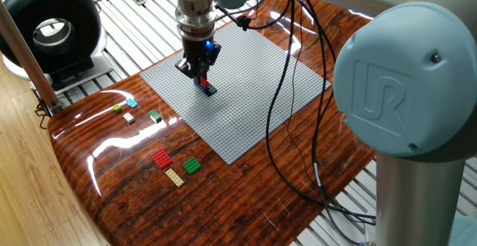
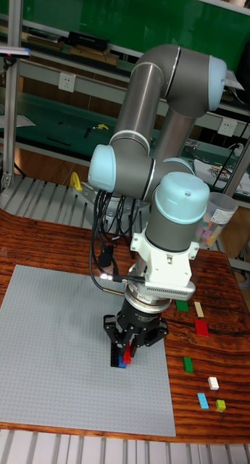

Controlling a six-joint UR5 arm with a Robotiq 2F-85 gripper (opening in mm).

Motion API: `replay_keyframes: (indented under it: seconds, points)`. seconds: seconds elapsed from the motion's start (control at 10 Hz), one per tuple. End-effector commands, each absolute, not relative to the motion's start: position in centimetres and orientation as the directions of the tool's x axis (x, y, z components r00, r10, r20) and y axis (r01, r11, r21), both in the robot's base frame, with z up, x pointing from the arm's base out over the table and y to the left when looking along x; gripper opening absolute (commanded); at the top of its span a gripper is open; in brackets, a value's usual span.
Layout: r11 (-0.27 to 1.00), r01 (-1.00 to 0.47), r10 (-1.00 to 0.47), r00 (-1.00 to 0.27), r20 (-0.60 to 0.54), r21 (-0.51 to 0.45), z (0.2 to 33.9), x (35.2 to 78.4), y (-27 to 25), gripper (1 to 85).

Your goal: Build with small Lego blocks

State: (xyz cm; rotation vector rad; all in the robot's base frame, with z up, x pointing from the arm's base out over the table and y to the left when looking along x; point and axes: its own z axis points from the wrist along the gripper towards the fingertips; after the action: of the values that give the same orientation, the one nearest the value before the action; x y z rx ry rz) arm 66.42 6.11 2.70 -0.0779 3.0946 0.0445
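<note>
My gripper [image 1: 200, 72] hangs just above a small cluster of Lego blocks [image 1: 206, 86] pressed onto the grey baseplate [image 1: 246, 97]. In the tall fixed view the gripper [image 2: 125, 345] has its fingers nearly closed, and a dark blue brick [image 2: 115, 357] and a blue brick [image 2: 122, 361] sit right under the tips. A red brick seems to be held. Loose blocks lie on the wood: yellow-green [image 1: 117, 108], light blue [image 1: 132, 102], white [image 1: 129, 116], green [image 1: 155, 115], red [image 1: 161, 158], green [image 1: 192, 165] and tan [image 1: 174, 177].
Black cables [image 1: 287, 104] trail from the arm across the baseplate's right side. A round black device [image 1: 48, 30] stands beyond the table's left corner. The big arm joint [image 1: 406, 89] fills the near right.
</note>
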Motion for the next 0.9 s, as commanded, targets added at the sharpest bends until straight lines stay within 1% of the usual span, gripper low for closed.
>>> replay_keyframes:
  seconds: [0.0, 0.4, 0.8]
  points:
    - [0.998, -0.046, -0.044, -0.998, -0.052, 0.037, 2.9, 66.5, 6.1, 1.0]
    - [0.997, 0.0, 0.004, -0.998, -0.055, 0.076, 2.8, 66.3, 6.6, 1.0]
    - [0.998, 0.012, 0.016, -0.998, -0.059, 0.062, 2.4, 66.7, 5.4, 1.0]
